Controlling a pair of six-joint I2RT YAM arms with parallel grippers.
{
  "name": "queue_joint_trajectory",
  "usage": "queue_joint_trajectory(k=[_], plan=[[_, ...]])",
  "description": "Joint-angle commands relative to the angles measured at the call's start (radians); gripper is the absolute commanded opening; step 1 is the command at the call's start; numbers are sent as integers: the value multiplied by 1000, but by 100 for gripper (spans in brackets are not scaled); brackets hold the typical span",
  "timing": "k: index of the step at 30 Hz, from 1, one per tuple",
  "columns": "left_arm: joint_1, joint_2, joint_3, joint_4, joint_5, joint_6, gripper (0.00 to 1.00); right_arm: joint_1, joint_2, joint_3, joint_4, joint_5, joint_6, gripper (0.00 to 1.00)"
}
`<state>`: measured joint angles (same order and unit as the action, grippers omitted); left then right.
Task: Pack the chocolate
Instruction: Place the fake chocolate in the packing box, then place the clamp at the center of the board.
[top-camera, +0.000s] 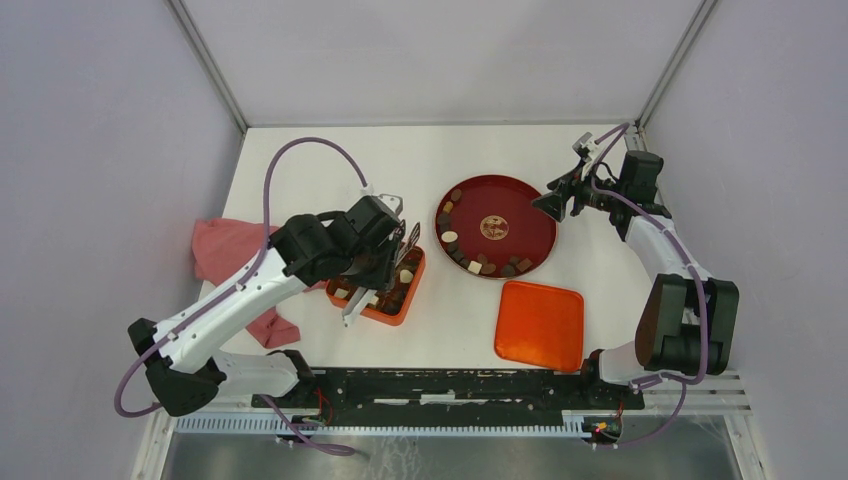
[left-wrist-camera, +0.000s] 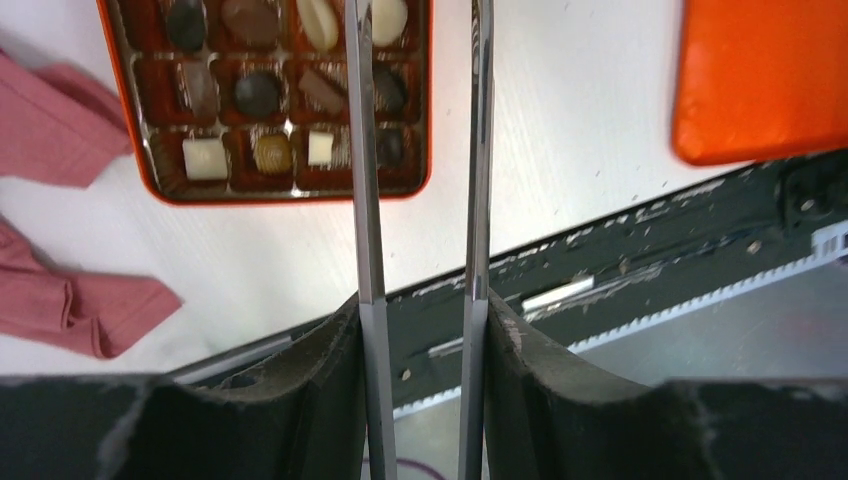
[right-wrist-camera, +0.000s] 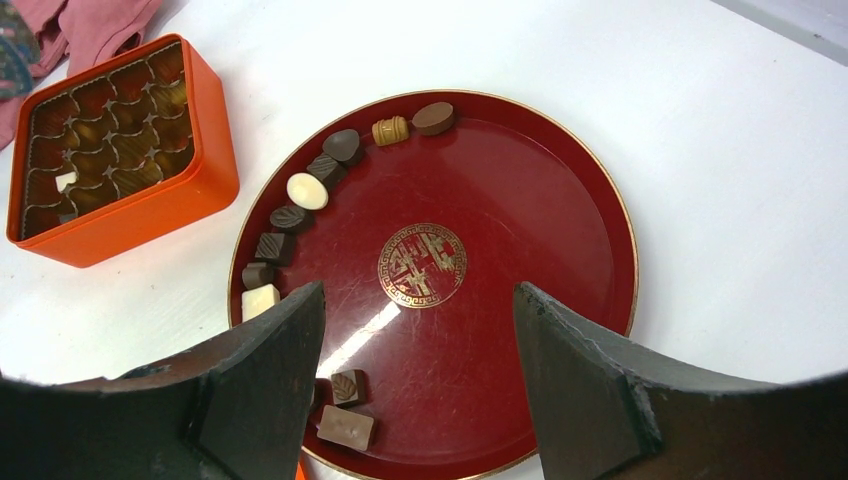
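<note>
The remaining chocolate (right-wrist-camera: 307, 190) lay on the dark-red plate (right-wrist-camera: 560, 170), strung in an arc along the rim that faced the orange box (right-wrist-camera: 190, 190). The centre and the opposite half of the plate were bare. The right pincer (right-wrist-camera: 415, 300) hung above the plate on the side away from the box, its two black fingers (right-wrist-camera: 270, 380) spread wide with nothing between them. From that pincer, most of the arc lay ahead and across the plate, not beneath it. The closest pieces were two brown squares (right-wrist-camera: 347, 387) at the near rim, just beside one finger. The oblong one (right-wrist-camera: 345, 428) lay with its long axis roughly along the rim, so a grasp would probably best close across its short side. The left pincer (left-wrist-camera: 418, 60) stood over the box's edge with its two thin metal blades (left-wrist-camera: 365, 200) parallel and apart. Nothing showed between them over the visible length, and the tips ran out of the wrist view. Compartments beneath it held packed pieces (left-wrist-camera: 205, 157). The box sat just beside the plate on the arc side. By my reading, the left arm was nearer the arc's far end and the right arm nearer the two squares. An orange lid (top-camera: 540, 325) lay on the tabletop (top-camera: 450, 150) near the arm bases, and a pink cloth (top-camera: 225, 250) lay beyond the box.
</note>
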<state>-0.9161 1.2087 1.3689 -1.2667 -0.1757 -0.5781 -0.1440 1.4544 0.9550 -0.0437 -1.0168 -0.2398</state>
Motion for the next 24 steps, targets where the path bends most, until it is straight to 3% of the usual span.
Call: queue_joint_trajectory(k=[1, 9, 14, 20, 24], plan=[[33, 19, 51, 214, -49, 57, 46, 5, -38, 1, 36, -28, 4, 75], [147, 15, 5, 497, -29, 108, 47, 5, -51, -4, 35, -33, 8, 75], [214, 54, 5, 549, -50, 181, 47, 6, -50, -5, 37, -38, 8, 75], [319, 97, -20, 636, -129, 351, 47, 5, -49, -7, 64, -41, 8, 75], [431, 132, -47, 727, -108, 481, 47, 6, -45, -9, 69, -49, 16, 75]])
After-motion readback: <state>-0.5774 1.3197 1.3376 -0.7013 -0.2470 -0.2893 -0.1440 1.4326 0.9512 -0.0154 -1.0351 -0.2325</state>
